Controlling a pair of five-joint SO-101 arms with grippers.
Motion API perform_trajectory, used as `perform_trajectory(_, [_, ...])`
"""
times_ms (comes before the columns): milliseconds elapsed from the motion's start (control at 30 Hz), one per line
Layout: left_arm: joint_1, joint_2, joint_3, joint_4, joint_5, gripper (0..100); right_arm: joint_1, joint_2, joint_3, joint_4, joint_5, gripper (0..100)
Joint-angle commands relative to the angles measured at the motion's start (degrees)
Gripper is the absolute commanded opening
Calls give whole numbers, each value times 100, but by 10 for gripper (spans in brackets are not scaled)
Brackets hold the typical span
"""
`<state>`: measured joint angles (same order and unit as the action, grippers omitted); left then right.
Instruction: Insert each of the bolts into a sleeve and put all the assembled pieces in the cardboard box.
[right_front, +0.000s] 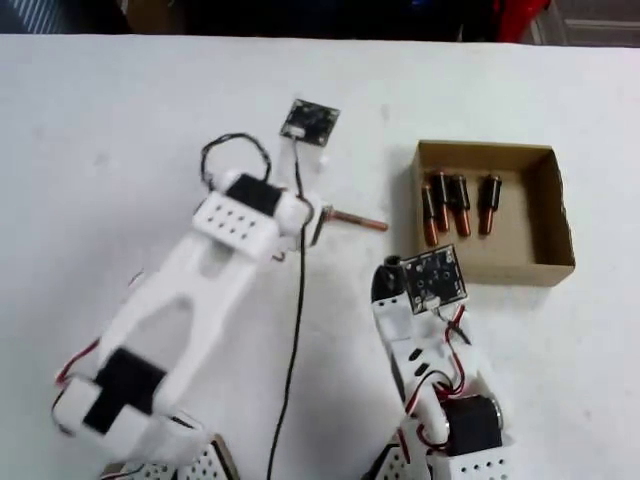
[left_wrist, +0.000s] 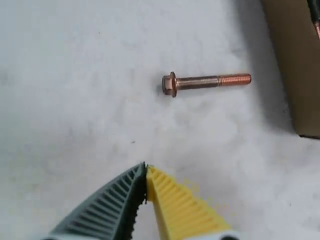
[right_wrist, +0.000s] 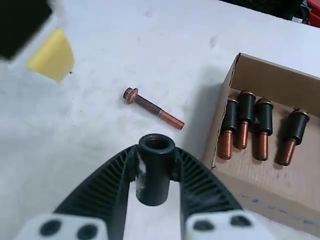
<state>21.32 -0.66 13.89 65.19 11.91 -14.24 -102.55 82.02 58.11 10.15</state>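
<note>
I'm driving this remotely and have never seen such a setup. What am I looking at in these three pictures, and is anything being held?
You have two small robot arms side by side at a white table. The high view looks down from a fixed camera; the other two pictures come from a camera on each arm's wrist. The left gripper, with grey and yellow fingers, is shut and empty; a loose copper bolt lies on the table ahead of it. The right gripper is clamped on a black sleeve, its open end facing the wrist camera. Near it stands the cardboard box, holding four assembled pieces, bolts pushed into sleeves. The loose bolt and held sleeve look like the last pair.
</note>
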Motion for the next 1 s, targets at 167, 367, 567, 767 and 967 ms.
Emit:
perform_trajectory(167, [400, 1666, -1873, -149, 2259, 28, 409, -66, 44, -154, -44, 21])
perform_trajectory(367, [470, 2519, -2532, -149, 2787, 208, 409, -66, 44, -154, -44, 21])
perform_trajectory(567, [444, 2923, -2725, -193, 3640, 260, 418, -66, 44, -127, -44, 21])
perform_trajectory(767, [286, 3029, -2664, -695, 4519, 260, 391, -66, 158, -154, -44, 21])
perform_trajectory(967, [198, 3029, -2664, -712, 5240, 260, 382, -66, 158, -154, -44, 21])
